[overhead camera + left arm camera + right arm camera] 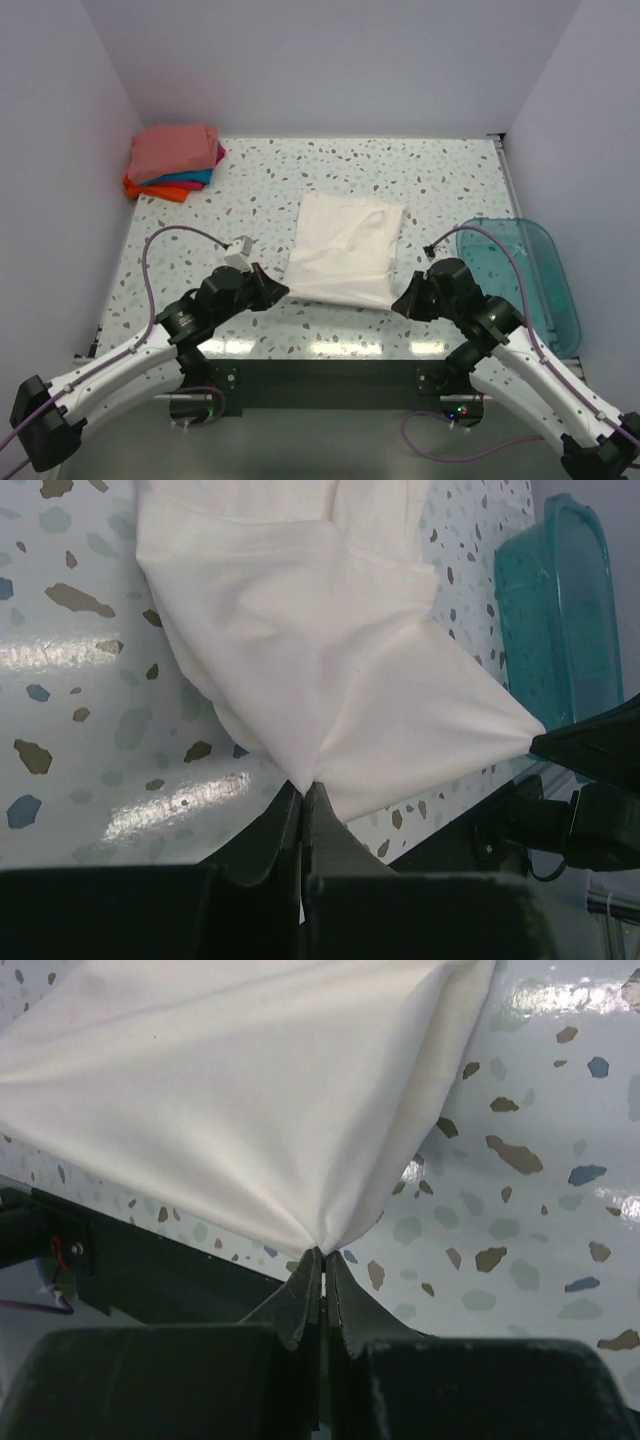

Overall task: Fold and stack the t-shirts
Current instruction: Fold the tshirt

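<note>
A translucent teal bin (525,275) sits at the right edge of the speckled table (450,180).

Walls (330,60): plain pale lilac panels closing in the space at nine, twelve and three o'clock.
Table (450,170): glossy white top speckled with grey, teal and brown flecks.
Light: bright glare patches (340,347) along the table's edge at six o'clock.

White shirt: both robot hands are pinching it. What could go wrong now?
The left gripper and right gripper each pinch just a tiny corner tip of the white shirt, so a corner might slip out when pulled. The cloth is creased in the middle, so the fold may turn out crooked.
</note>
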You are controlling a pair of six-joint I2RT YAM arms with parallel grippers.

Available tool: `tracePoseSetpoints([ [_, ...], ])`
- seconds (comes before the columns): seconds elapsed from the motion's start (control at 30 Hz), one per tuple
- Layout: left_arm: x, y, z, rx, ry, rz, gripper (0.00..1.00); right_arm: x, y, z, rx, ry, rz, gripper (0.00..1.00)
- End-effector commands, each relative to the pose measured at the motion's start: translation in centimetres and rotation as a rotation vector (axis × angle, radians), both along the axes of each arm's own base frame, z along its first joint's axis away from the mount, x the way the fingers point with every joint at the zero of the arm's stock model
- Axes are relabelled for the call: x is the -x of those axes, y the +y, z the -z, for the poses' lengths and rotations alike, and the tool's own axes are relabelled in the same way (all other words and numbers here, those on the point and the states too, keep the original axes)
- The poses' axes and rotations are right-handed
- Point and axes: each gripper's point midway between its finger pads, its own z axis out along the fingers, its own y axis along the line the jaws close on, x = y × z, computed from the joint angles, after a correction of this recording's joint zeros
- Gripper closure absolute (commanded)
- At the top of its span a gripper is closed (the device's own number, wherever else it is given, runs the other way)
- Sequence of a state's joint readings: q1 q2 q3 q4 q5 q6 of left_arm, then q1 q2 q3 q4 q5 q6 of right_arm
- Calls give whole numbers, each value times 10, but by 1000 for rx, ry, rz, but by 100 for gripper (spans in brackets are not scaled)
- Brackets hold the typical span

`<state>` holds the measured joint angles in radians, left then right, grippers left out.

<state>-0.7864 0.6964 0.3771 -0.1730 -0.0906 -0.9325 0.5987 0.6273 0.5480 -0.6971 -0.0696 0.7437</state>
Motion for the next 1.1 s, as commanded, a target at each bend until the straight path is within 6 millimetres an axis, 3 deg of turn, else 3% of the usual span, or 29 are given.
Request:
tracePoseSetpoints([
  [0.0,7,18,4,-69,37,-46,100,11,-15,-19,45,16,27,100],
  [0.03,1,16,-11,-63,6,-48,100,6,-16,-25,63,3,35,100],
  [0.07,-2,14,-18,-67,-11,-45,100,-2,-16,-42,69,-42,36,100],
  [0.1,-10,14,-20,-93,-19,-63,100,-6,-17,-47,93,-50,29,100],
  [0.13,-19,9,-40,-95,-62,-62,100,-18,-25,-46,174,-50,63,100],
  [0.2,-37,4,-47,-143,-73,-72,100,-35,-26,-70,218,-93,67,100],
  [0.23,-49,-2,-69,-138,-120,-62,100,-43,-24,-75,227,-109,71,100],
  [0.27,-64,3,-75,-140,-129,-88,100,-57,-16,-85,229,-121,69,100],
  [0.33,-89,-10,-89,-102,-153,-56,100,-75,-13,-93,225,-132,85,100],
  [0.37,-104,-4,-92,-90,-156,-84,100,-88,-8,-97,229,-127,81,100],
  [0.4,-117,-12,-88,-83,-150,-67,100,-104,-13,-101,215,-135,116,100],
  [0.43,-129,-15,-100,-79,-175,-69,100,-115,-15,-102,203,-130,130,100],
  [0.47,-140,-15,-100,-85,-173,-82,100,-127,-16,-108,180,-136,142,100],
  [0.5,-152,-21,-91,-92,-154,-74,100,-147,-22,-101,169,-113,174,100],
  [0.57,-178,-22,-102,-82,-178,-101,100,-170,-24,-103,164,-107,190,100],
  [0.6,-189,-30,-87,-84,-148,-73,100,-187,-28,-92,164,-76,204,100],
  [0.67,-215,-32,-93,-75,-157,-88,100,-211,-29,-91,140,-67,221,100],
  [0.7,-228,-37,-71,-91,-115,-75,100,-224,-36,-89,130,-63,243,100],
  [0.73,-241,-41,-78,-81,-129,-71,100,-236,-36,-71,136,-15,244,100],
  [0.77,-256,-41,-79,-72,-150,-79,100,-248,-39,-74,124,-23,259,100],
  [0.8,-269,-42,-57,-91,-118,-77,100,-263,-46,-69,110,-25,284,100],
  [0.83,-286,-39,-65,-85,-140,-92,100,-278,-45,-58,95,0,277,100],
  [0.9,-310,-43,-47,-78,-123,-75,100,-298,-53,-46,104,10,297,100],
  [0.93,-318,-44,-41,-67,-128,-65,97,-308,-55,-41,110,15,301,100],
  [0.97,-327,-39,-37,-52,-133,-66,79,-329,-55,-32,117,22,291,89],
  [1.03,-338,-42,-31,3,-135,-30,51,-339,-65,-21,156,65,307,67],
  [1.07,-340,-37,-32,10,-133,-28,37,-343,-66,-21,172,79,292,51],
])
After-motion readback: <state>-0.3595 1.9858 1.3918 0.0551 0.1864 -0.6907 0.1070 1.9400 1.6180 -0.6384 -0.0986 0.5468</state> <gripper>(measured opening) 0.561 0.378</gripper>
